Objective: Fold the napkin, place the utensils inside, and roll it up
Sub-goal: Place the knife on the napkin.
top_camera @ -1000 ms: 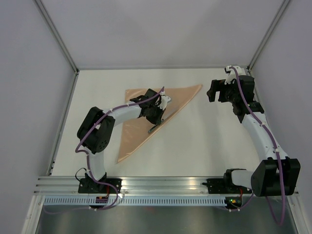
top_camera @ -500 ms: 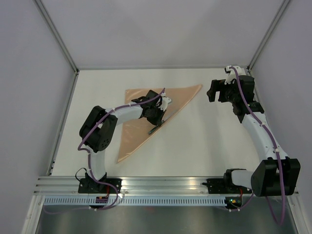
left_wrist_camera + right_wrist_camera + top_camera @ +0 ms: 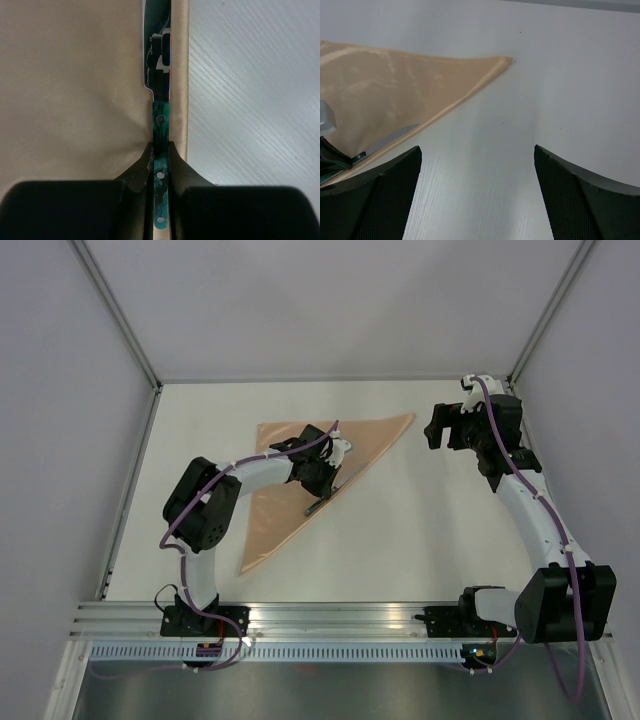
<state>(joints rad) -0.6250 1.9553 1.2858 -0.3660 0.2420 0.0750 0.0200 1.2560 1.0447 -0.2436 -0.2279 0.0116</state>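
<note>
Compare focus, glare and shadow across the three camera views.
Top external view: even light, faint shadows on the white table. Left wrist view: the left gripper blurs near the lens; the green-handled steel knife it pinches is sharper, its blade mirroring dark shapes. Right wrist view: pale sheen streaks on the orange-tan cloth napkin.
</note>
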